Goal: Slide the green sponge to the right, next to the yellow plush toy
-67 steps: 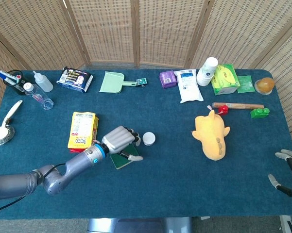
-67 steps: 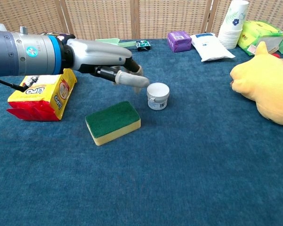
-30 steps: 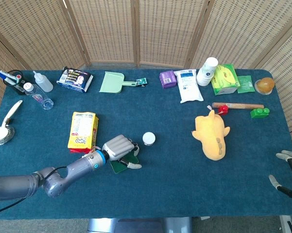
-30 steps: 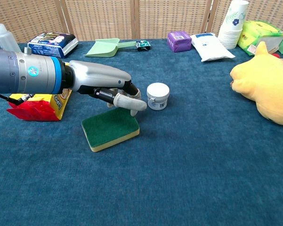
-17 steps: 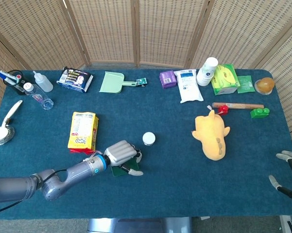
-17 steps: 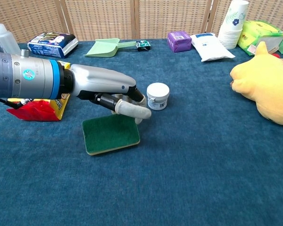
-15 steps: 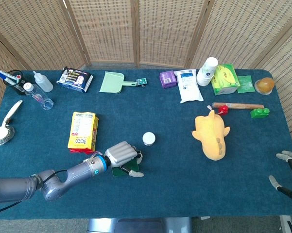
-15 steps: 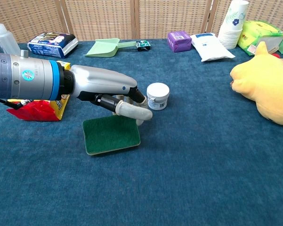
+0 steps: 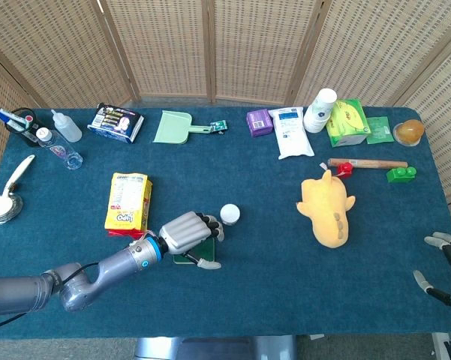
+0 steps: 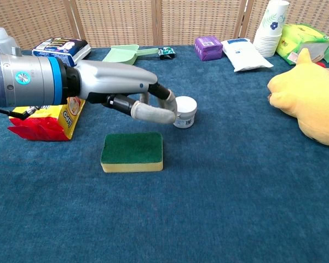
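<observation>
Wicker screens close the back of the scene, and in front of them a blue cloth table (image 9: pixel 270 247) fills almost the whole frame, with many small goods in a row along its far edge. At the right of centre lies the yellow plush toy (image 9: pixel 327 211), well apart from everything the arm works with. The left hand (image 10: pixel 137 96) reaches in from the lower left of the frame; it holds nothing, its fingers loosely curved and a little apart, hanging above the far edge of the green sponge (image 10: pixel 132 150). The sponge lies flat on the cloth in the lower left part of the table, near the yellow snack box (image 9: pixel 127 201) and the small white jar (image 10: pixel 184 112), so most of the way to the toy is not yet done. I think the hand has just let go of the sponge. In the head view the hand covers part of the sponge; only the chest view shows the gap between them. Only the head view shows the right hand (image 9: pixel 449 264), at the lower right corner, fingers spread and empty.
</observation>
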Action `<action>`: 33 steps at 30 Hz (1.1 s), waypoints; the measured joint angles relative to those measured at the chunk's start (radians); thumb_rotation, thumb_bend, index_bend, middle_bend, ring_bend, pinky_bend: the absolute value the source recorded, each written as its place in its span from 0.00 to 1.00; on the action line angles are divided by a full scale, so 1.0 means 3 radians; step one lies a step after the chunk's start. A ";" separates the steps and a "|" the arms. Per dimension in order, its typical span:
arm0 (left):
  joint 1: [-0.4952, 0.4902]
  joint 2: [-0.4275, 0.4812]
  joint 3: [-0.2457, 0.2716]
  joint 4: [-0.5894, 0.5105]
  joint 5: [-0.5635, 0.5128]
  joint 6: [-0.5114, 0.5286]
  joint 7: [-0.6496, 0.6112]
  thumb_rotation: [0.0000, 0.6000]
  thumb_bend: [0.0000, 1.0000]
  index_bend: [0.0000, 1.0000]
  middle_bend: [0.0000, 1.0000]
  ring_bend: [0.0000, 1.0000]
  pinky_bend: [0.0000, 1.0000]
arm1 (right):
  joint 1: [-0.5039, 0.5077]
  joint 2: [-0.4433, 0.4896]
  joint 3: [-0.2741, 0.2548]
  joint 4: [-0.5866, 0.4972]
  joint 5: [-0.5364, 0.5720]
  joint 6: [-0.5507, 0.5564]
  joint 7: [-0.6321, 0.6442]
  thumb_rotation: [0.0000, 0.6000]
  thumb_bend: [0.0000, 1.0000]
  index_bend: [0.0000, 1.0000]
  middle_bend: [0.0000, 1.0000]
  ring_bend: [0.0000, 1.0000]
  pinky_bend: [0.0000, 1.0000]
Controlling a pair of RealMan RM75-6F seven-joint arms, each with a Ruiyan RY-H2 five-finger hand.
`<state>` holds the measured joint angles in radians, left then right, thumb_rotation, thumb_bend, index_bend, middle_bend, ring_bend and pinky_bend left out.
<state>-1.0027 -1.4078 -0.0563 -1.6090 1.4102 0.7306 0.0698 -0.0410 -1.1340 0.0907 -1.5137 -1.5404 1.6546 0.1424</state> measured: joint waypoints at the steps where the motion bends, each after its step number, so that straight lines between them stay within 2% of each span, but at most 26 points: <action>1: 0.0017 -0.0003 0.0001 0.0013 0.0030 0.0050 0.0006 0.03 0.11 0.24 0.20 0.15 0.28 | 0.0002 0.0000 0.0000 0.0000 -0.0002 -0.0002 -0.0001 1.00 0.25 0.30 0.29 0.14 0.23; 5: 0.0096 -0.0016 0.0009 0.0084 0.0173 0.0259 0.0023 0.10 0.11 0.17 0.13 0.08 0.22 | 0.0015 -0.0004 -0.0001 -0.0003 -0.0013 -0.0012 -0.0010 1.00 0.25 0.30 0.29 0.14 0.23; 8: 0.0145 -0.0015 0.0012 0.0135 0.0246 0.0376 0.0030 0.24 0.11 0.12 0.05 0.02 0.18 | 0.0024 -0.0009 -0.0003 -0.0005 -0.0020 -0.0022 -0.0019 1.00 0.25 0.30 0.29 0.14 0.23; 10: 0.0170 -0.0014 0.0015 0.0180 0.0308 0.0455 0.0041 0.40 0.11 0.07 0.01 0.00 0.13 | 0.0027 -0.0012 -0.0002 -0.0004 -0.0021 -0.0023 -0.0024 1.00 0.25 0.30 0.29 0.14 0.23; 13: 0.0196 -0.0014 0.0020 0.0274 0.0418 0.0570 0.0109 0.60 0.11 0.02 0.00 0.00 0.07 | 0.0034 -0.0015 0.0000 -0.0007 -0.0023 -0.0026 -0.0032 1.00 0.25 0.30 0.29 0.14 0.23; 16: 0.0218 -0.0017 0.0027 0.0374 0.0531 0.0680 0.0204 0.74 0.11 0.00 0.00 0.00 0.04 | 0.0042 -0.0019 0.0001 -0.0025 -0.0031 -0.0029 -0.0058 1.00 0.25 0.30 0.29 0.14 0.23; 18: 0.0229 -0.0021 0.0035 0.0416 0.0586 0.0721 0.0216 0.80 0.11 0.00 0.00 0.00 0.03 | 0.0045 -0.0020 0.0000 -0.0032 -0.0032 -0.0031 -0.0067 1.00 0.25 0.30 0.29 0.14 0.23; 26: 0.0248 -0.0025 0.0110 0.0552 0.0811 0.0836 0.0190 0.81 0.11 0.00 0.00 0.00 0.00 | 0.0044 -0.0006 0.0001 -0.0081 -0.0032 -0.0020 -0.0114 1.00 0.25 0.30 0.29 0.14 0.23; 33: 0.0252 0.0024 0.0287 0.0730 0.1224 0.1052 -0.0049 0.81 0.11 0.00 0.00 0.00 0.00 | 0.0057 -0.0007 -0.0001 -0.0130 -0.0038 -0.0035 -0.0169 1.00 0.25 0.30 0.29 0.14 0.23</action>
<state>-0.9270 -1.4006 0.0297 -1.3899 1.7774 1.0462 0.0551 -0.0239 -1.1360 0.0904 -1.5526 -1.5519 1.6441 0.0918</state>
